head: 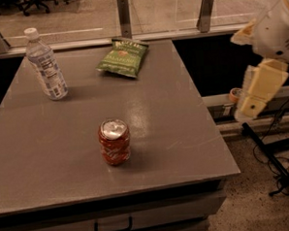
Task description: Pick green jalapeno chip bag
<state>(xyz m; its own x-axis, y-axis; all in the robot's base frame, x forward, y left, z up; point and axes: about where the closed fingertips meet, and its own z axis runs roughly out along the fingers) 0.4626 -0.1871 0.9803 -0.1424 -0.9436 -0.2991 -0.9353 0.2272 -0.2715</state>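
The green jalapeno chip bag (123,58) lies flat at the far side of the grey table (174,135), near the glass partition. It is crinkly green foil with a darker top band. My gripper (253,102) hangs off the table's right edge, pale yellow under the white arm, well to the right of the bag and nearer the camera. It holds nothing that I can see.
A dented red soda can (114,141) stands upright in the middle of the table. A clear water bottle (46,65) stands at the far left. A glass partition with metal posts (124,14) runs behind the table. Cables and a stand (275,164) lie on the floor at right.
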